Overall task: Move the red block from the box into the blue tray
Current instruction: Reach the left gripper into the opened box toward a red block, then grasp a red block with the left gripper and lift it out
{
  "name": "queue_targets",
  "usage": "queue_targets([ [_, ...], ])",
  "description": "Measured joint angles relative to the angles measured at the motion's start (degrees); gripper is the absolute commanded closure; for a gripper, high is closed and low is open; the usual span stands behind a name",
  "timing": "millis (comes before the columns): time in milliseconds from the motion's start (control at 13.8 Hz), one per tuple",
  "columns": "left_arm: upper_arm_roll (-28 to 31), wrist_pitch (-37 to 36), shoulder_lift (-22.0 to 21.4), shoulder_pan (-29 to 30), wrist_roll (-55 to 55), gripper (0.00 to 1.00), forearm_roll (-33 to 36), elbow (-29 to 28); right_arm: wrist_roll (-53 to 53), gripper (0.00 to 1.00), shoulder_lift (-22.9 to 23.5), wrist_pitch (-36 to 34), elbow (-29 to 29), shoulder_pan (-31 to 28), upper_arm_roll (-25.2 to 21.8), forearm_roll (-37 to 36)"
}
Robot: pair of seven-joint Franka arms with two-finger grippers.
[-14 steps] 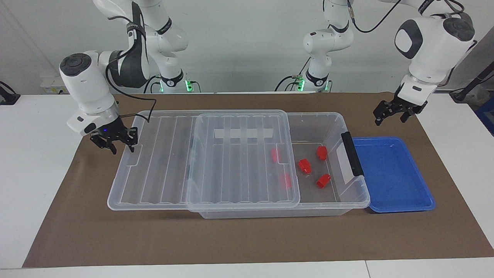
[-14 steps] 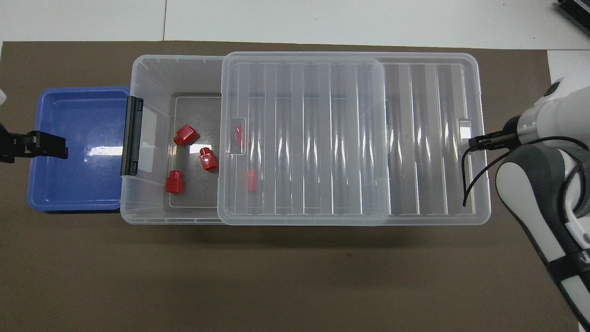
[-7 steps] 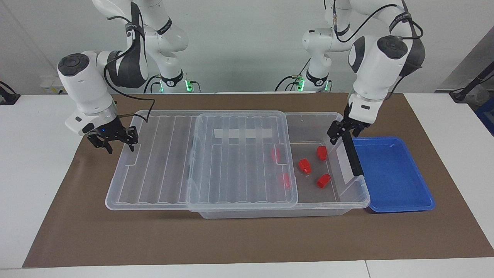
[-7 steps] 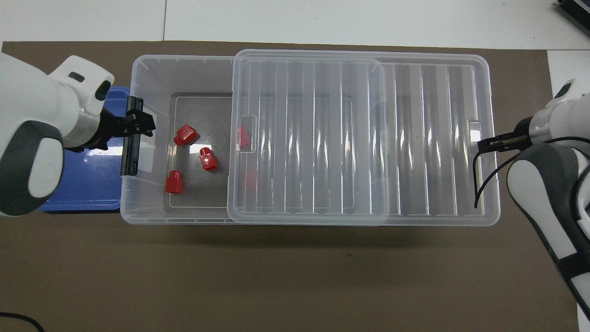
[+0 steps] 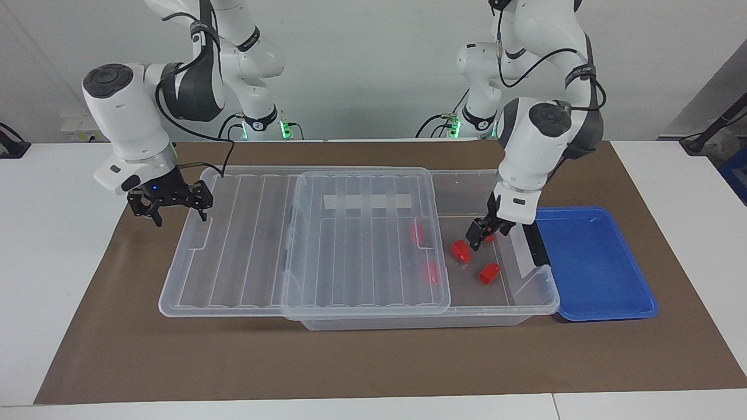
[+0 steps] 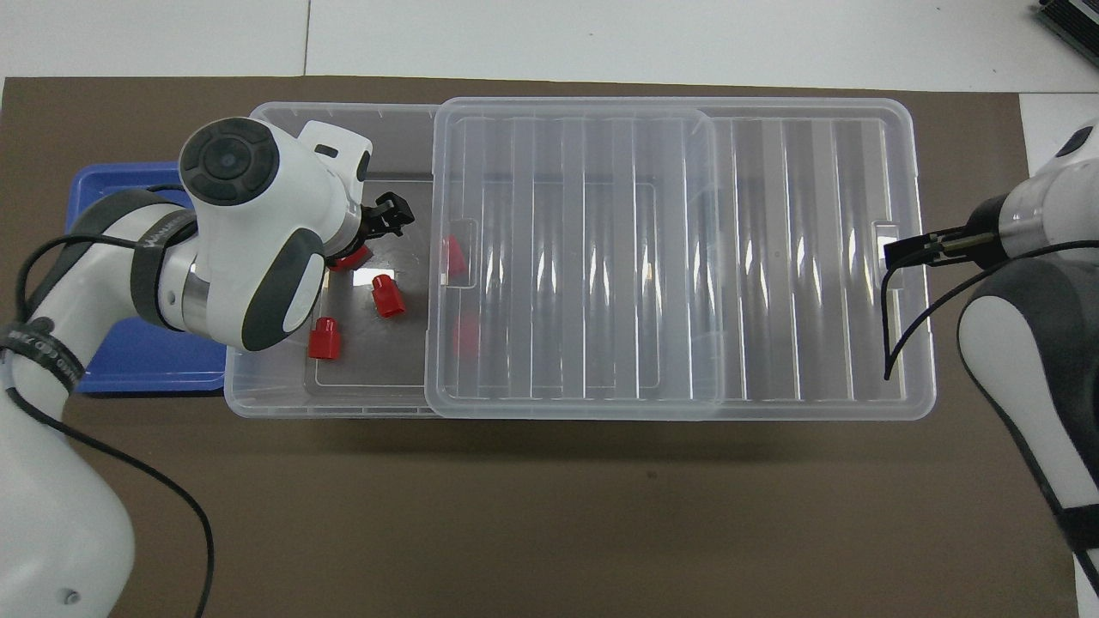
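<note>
The clear box (image 5: 467,184) lies mid-table, its ribbed lid (image 5: 350,245) slid toward the right arm's end, so the end by the blue tray (image 5: 589,262) is uncovered. Three red blocks lie there: one nearest the robots (image 5: 489,235), one (image 5: 461,251) and one (image 5: 489,273). Two more show through the lid (image 5: 415,233). My left gripper (image 5: 480,236) is down inside the box, open, at the red block farthest from the robots. In the overhead view the left gripper (image 6: 388,215) and wrist half cover that block (image 6: 350,259). My right gripper (image 5: 169,209) is open at the lid's overhanging end (image 6: 901,251).
The blue tray touches the box's end with the dark latch (image 5: 534,242); in the overhead view the left arm covers part of the tray (image 6: 129,360). A brown mat (image 5: 373,361) covers the table under everything. Bare white table lies at both ends.
My left arm swung from above the tray, over the box's latch end, down into the box. The lid slid a little toward the right arm's end. The right gripper rose slightly.
</note>
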Motion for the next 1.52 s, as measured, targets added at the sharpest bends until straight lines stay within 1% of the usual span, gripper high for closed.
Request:
queue_targets([
  [145, 0.03, 3.89, 2.64, -0.81, -1.08, 0.0, 1.3, -1.76, 4.44, 0.0, -0.14, -2.79, 2.54, 1.2, 0.04, 0.0],
  [218, 0.08, 5.25, 3.24, -0.81, -1.16, 0.0, 2.14, -3.22, 6.91, 0.0, -0.19, -4.87, 4.36, 1.43, 0.04, 0.0],
  [363, 0.11, 6.36, 3.36, -0.82, -1.16, 0.0, 3.33, -5.68, 11.82, 0.0, -0.23, -10.49, 8.98, 1.91, 0.05, 0.0],
  [508, 0.1, 6.7, 3.16, -0.86, -1.16, 0.0, 3.55, -6.69, 15.65, 0.0, -0.27, -14.16, 12.38, 2.26, 0.05, 0.0],
  [580, 0.09, 6.72, 3.01, -0.89, -1.16, 0.04, 3.59, -6.94, 16.86, 0.0, -0.28, -15.32, 13.23, 2.27, 0.05, 0.0],
  [798, 0.07, 6.74, 2.77, -0.98, -1.16, 0.7, 3.64, -7.43, 17.71, 0.0, -0.97, -18.95, 13.67, 2.15, 0.0, 0.0],
  [870, 0.07, 6.74, 2.75, -1.01, -1.16, 0.95, 3.64, -7.66, 17.71, 0.0, -1.45, -20.54, 13.69, 2.12, -0.03, 0.0],
  [943, 0.07, 6.74, 2.69, -1.07, -1.15, 1.0, 3.65, -7.96, 17.71, 0.0, -1.99, -21.68, 13.67, 2.09, -0.06, 0.0],
  [1161, 0.07, 6.45, 2.51, -1.21, -1.15, 1.0, 3.66, -8.36, 17.71, 0.0, -3.52, -22.91, 13.35, 2.04, -0.13, 0.0],
  [1233, 0.09, 5.38, 2.34, -1.21, -1.16, 1.0, 3.66, -8.29, 17.71, 0.0, -3.86, -23.07, 13.07, 2.0, -0.16, 0.0],
  [1378, 0.14, -0.14, 1.64, -1.2, -1.18, 1.0, 3.63, -6.68, 17.7, 0.0, -4.05, -23.07, 12.79, 1.86, -0.2, 0.14],
  [1523, 0.34, -9.54, 0.63, -1.13, -1.2, 1.0, 3.0, -1.34, 17.28, 0.0, -4.05, -23.07, 12.57, 1.67, -0.21, 0.74],
])
